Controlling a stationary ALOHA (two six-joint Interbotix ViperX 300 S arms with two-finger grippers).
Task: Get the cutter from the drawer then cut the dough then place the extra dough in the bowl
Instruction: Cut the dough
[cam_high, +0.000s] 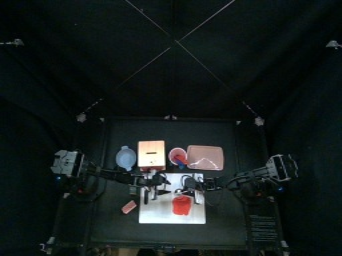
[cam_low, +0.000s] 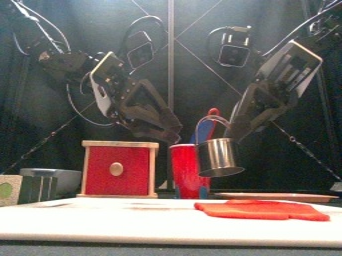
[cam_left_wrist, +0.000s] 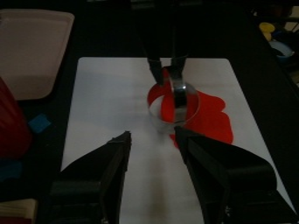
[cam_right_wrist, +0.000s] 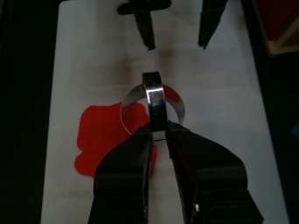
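The white cutting board (cam_low: 80, 222) is lying nearest you, and the red dough (cam_low: 261, 209) is resting flat on it, just below your right gripper (cam_right_wrist: 156, 131). That gripper is pinching the flat metal handle of the cutter (cam_low: 221, 156). The cutter is hanging clear of the dough, its ring sitting over the dough's edge, so part of it is over bare board. Before pressing, I'd be shifting the ring further over the red so the whole circle lands on dough, then coming straight down with it level. Your left gripper (cam_left_wrist: 156, 140) is hovering with jaws spread, facing the right one across the cutter and touching nothing. It is looking well placed to steady the dough.

Beyond both grippers, the red cup (cam_low: 187, 172) is holding a blue knife (cam_low: 211, 122). The pink tray (cam_left_wrist: 30, 52) is lying bare as far as it is showing. The bowl (cam_high: 124, 157) is sitting past the left gripper, beside the wooden box (cam_high: 150, 155); I cannot tell what is in it.
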